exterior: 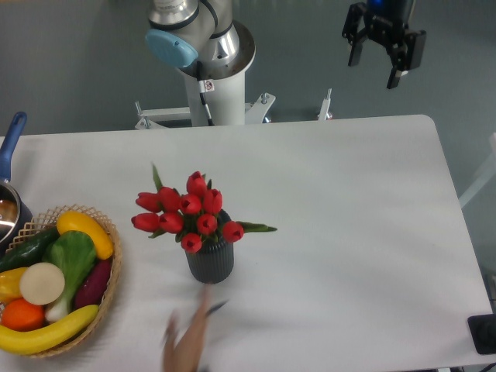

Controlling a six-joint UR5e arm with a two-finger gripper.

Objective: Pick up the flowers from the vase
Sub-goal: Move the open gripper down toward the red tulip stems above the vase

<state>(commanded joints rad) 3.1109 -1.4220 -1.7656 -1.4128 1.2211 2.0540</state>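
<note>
The flowers [190,211], a bunch of red tulip buds with green leaves, stand in the vase [210,263], a small dark grey ribbed cylinder left of the table's middle. My gripper [374,71] hangs high above the table's far right edge, well away from the flowers. Its fingers [394,76] are spread apart and hold nothing.
A wicker basket [111,287] of vegetables and fruit sits at the front left. A pot with a blue handle [11,147] is at the left edge. A blurred human hand [186,341] reaches in at the front edge, just below the vase. A dark object [483,333] lies at the front right corner.
</note>
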